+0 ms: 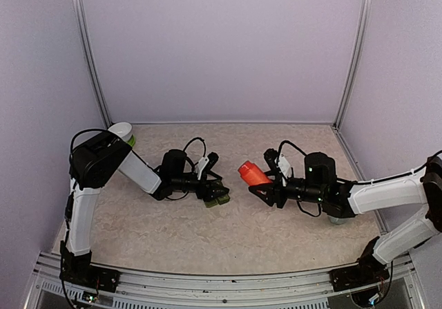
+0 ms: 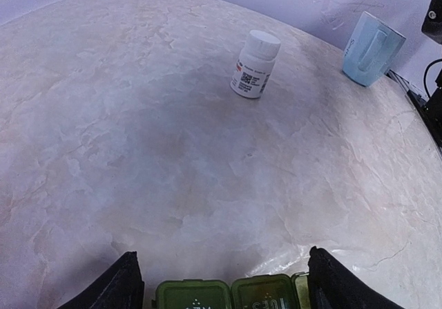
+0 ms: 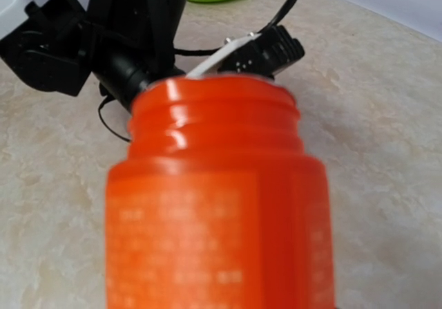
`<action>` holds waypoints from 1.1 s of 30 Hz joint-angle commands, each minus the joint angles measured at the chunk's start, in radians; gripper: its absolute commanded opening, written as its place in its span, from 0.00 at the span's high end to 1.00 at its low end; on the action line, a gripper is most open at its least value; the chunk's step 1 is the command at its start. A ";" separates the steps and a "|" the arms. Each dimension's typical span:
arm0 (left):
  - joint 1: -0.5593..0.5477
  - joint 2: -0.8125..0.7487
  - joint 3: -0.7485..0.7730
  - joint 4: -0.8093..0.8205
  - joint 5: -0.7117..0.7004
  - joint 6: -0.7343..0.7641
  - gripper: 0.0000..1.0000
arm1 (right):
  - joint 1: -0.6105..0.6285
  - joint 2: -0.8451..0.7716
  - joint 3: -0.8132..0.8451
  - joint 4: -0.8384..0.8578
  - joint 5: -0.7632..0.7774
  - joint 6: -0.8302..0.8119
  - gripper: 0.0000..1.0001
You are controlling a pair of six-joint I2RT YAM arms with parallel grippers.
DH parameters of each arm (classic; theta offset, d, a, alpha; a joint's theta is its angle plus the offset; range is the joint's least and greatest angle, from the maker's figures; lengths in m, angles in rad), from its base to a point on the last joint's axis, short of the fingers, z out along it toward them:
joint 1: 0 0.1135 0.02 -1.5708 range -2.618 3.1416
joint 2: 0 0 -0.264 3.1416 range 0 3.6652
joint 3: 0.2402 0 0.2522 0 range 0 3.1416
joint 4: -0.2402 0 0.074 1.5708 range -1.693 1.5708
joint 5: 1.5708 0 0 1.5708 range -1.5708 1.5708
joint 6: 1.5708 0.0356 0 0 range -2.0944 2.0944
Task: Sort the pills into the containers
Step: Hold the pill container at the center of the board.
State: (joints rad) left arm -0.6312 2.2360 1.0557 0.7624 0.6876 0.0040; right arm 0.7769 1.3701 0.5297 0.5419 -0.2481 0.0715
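Two arms reach in over the bench, one claw on each.

The left claw sits low at the middle left of the bench with its two fingers apart. It straddles the containers, one dark green strip lying flat on the bench. In the left wrist view the strip shows two full lids with pale marks and a sliver of a third at its right end. A narrow gap shows between the strip and the finger on the left of that view. On the other side, strip and finger meet at the picture's edge, and whether they touch I cannot tell.

The right claw is clamped on one orange bottle, which has no cap. The bottle lies tilted, its mouth pointing toward the left claw. It is near the strip but apart from it. In the right wrist view the bottle fills most of the picture, threaded neck uppermost, with blurred pale print on its side. What it holds cannot be seen.

One white bottle with a white cap and a printed label stands upright on the bench, well apart from the strip. One pale blue mug stands beyond it, near the bench edge.

One white bowl sits at the far left corner, with one green plate showing at its edge
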 commanded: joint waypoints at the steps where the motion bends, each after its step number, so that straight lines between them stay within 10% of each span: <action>1: -0.012 0.069 -0.014 -0.118 -0.005 -0.027 0.23 | 0.007 -0.040 -0.007 0.024 -0.002 0.006 0.69; 19: -0.013 0.079 -0.014 -0.109 -0.006 -0.031 0.37 | 0.036 -0.074 -0.023 -0.078 0.020 0.048 0.69; 33: -0.021 0.076 -0.019 -0.127 -0.027 -0.012 0.25 | 0.068 0.075 0.011 -0.116 0.043 0.095 0.70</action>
State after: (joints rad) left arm -0.6430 2.2513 1.0607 0.7918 0.6754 0.0040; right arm 0.8310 1.4117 0.5095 0.4335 -0.2115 0.1505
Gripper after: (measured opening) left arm 0.752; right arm 0.538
